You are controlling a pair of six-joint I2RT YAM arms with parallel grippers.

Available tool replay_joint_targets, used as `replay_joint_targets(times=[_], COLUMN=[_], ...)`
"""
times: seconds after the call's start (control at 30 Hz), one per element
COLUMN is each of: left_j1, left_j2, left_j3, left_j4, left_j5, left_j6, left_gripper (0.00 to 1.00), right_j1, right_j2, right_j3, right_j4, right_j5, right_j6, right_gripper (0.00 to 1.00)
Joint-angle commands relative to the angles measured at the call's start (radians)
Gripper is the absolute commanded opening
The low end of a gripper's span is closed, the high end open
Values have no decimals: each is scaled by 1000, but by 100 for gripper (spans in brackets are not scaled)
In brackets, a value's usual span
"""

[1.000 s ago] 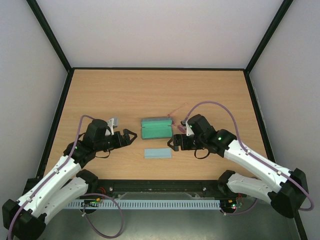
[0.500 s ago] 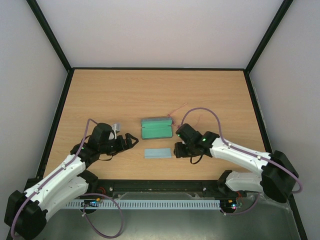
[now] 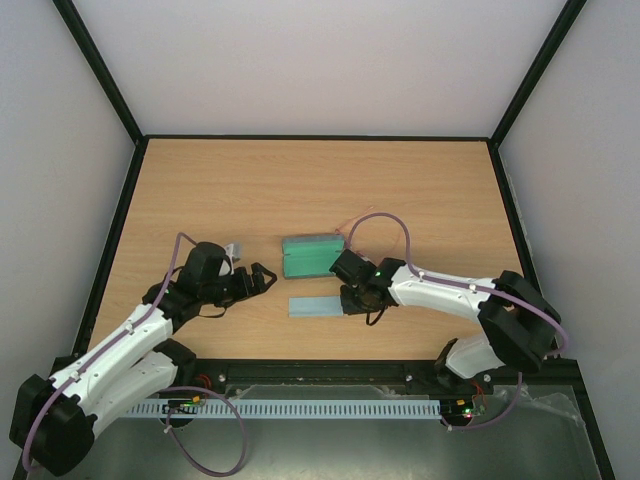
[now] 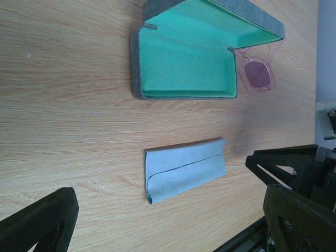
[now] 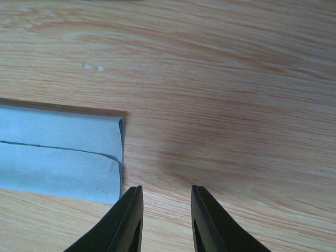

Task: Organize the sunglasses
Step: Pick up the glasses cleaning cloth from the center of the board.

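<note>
The sunglasses [image 4: 257,74], pink-framed with pinkish lenses, lie on the wood just right of the open grey case [image 4: 184,63] with its green lining. In the top view the case [image 3: 313,256] sits mid-table and my right arm hides the sunglasses. My right gripper [image 3: 346,300] hovers low at the right end of the folded light blue cloth [image 3: 315,306]. In the right wrist view its jaws [image 5: 167,190] stand narrowly open over bare wood, the left finger at the corner of the cloth [image 5: 58,157]. My left gripper [image 3: 262,275] is wide open left of the cloth [image 4: 185,169], holding nothing.
Black frame rails [image 3: 110,240] border the wooden table [image 3: 300,180] on the left, right and back. A black bar and cable duct [image 3: 320,405] run along the near edge between the arm bases.
My right gripper has swung left and nearer, from beside the case to the cloth's right end, and its jaws have narrowed. The left arm has shifted slightly and stays open.
</note>
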State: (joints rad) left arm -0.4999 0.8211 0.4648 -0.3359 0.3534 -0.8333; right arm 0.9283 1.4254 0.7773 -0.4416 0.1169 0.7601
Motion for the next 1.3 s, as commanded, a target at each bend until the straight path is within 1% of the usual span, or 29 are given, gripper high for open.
replay_joint_targets(times=[0.0, 0.37, 0.5, 0.6, 1.17, 1.27], left_j1=[1, 13, 21, 28, 46, 47], left_j2=[1, -9, -17, -17, -24, -26], left_j3=[10, -1, -7, -10, -13, -12], left_j4=[-14, -26, -26, -30, -33, -31], left_j5=[-11, -8, -3, 0, 18, 21], left_j6=[21, 40, 46, 50, 63, 63], left_gripper=[99, 99, 99, 99, 99, 99], right_j1=[21, 55, 63, 68, 86, 86], right_j2=[46, 131, 152, 165, 214, 229], right_j3=[36, 86, 93, 92, 114, 111], right_j4=[-1, 3, -2, 2, -7, -3], right_j5=[10, 19, 29, 29, 62, 63], right_j6=[21, 28, 31, 37, 57, 62], right_gripper=[27, 27, 26, 23, 21, 19])
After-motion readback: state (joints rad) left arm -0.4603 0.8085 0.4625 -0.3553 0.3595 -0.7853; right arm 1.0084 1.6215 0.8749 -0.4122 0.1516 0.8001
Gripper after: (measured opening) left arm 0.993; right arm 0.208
